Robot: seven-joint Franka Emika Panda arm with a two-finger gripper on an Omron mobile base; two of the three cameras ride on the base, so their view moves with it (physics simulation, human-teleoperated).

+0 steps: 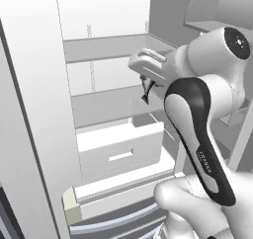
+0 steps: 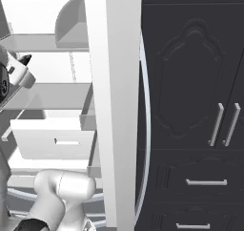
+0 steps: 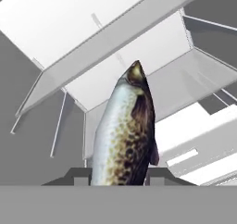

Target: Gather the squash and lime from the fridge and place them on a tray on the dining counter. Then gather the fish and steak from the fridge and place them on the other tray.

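My gripper [image 3: 119, 174] is shut on the fish [image 3: 126, 130], a silvery body with brown speckles and a dark back that rises from between the finger tips with its pointed end away from the hand. In the left base view the gripper [image 1: 145, 91] hangs inside the open fridge [image 1: 106, 104], just above the middle shelf, and the fish [image 1: 146, 92] shows as a thin dark sliver under the hand. From the right base view the hand [image 2: 21, 65] is at the far left, in front of the fridge shelves [image 2: 52, 96]. Squash, lime, steak, trays and dining counter are out of view.
A white fridge drawer [image 1: 118, 151] stands pulled out below the middle shelf. The open fridge door's edge [image 2: 119, 106] rises as a tall white slab. Dark panelled cabinets [image 2: 190, 106] with silver handles are to its right. My own arm [image 1: 197, 134] is close at the right.
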